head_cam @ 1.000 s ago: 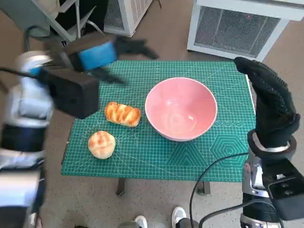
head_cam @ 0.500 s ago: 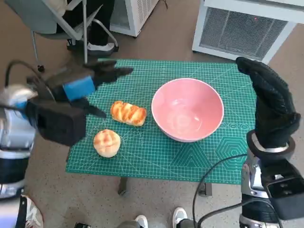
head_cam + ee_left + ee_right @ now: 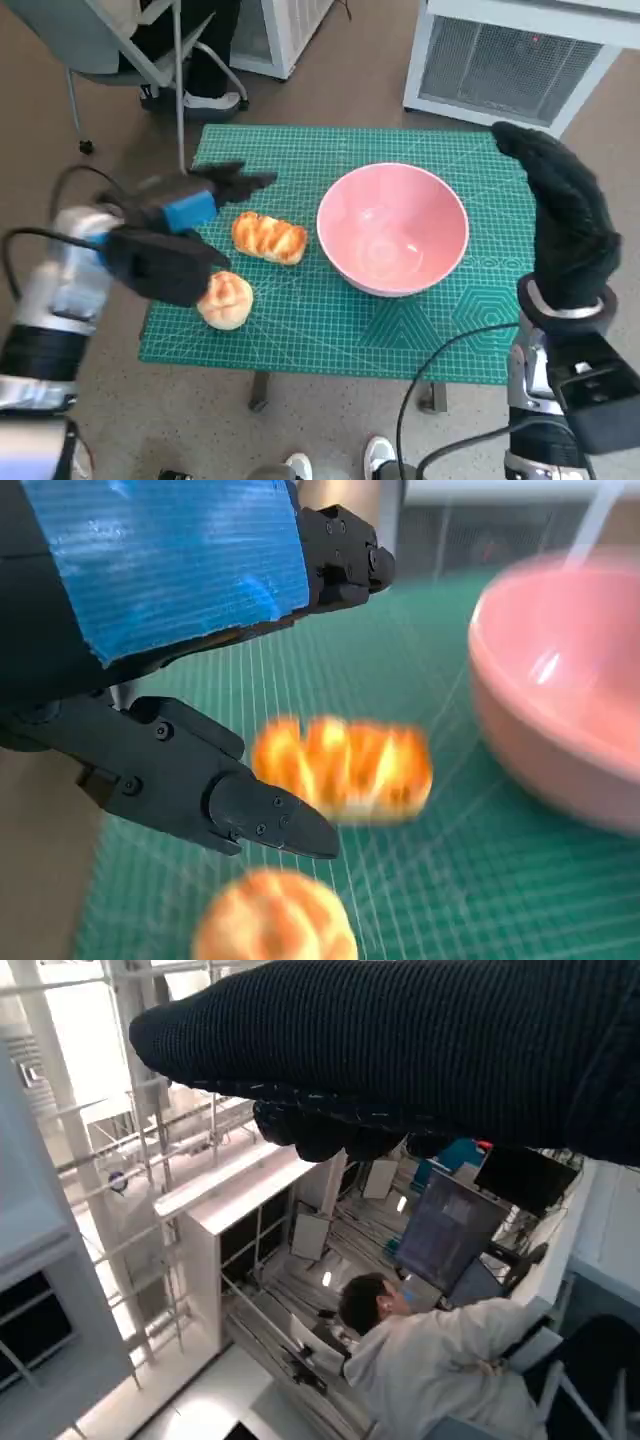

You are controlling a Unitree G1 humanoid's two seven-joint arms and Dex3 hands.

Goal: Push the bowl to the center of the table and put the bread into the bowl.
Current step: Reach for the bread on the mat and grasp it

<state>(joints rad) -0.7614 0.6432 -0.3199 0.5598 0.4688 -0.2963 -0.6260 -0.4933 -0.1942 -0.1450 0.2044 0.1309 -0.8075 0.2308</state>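
A pink bowl (image 3: pixel 392 228) (image 3: pixel 570 690) stands empty near the middle of the green mat (image 3: pixel 340 320), a little to the right. A braided bread loaf (image 3: pixel 268 238) (image 3: pixel 343 767) lies left of it. A round bun (image 3: pixel 226 300) (image 3: pixel 275 930) lies nearer the front left corner. My left hand (image 3: pixel 195 205) (image 3: pixel 190 650) hovers above the mat left of the loaf, fingers spread and holding nothing. My right hand (image 3: pixel 560 215) is raised at the table's right edge, fingers apart and holding nothing.
A white grilled unit (image 3: pixel 520 50) stands beyond the table's far right. A chair (image 3: pixel 110 45) with a person's feet by it is at the far left. Cables (image 3: pixel 440 400) hang by my right arm. A person (image 3: pixel 440 1360) in white shows in the right wrist view.
My left hand has dropped lower and nearer the front, from over the mat's far left to beside the loaf. The camera shifted slightly. The right hand, bowl and breads stayed put.
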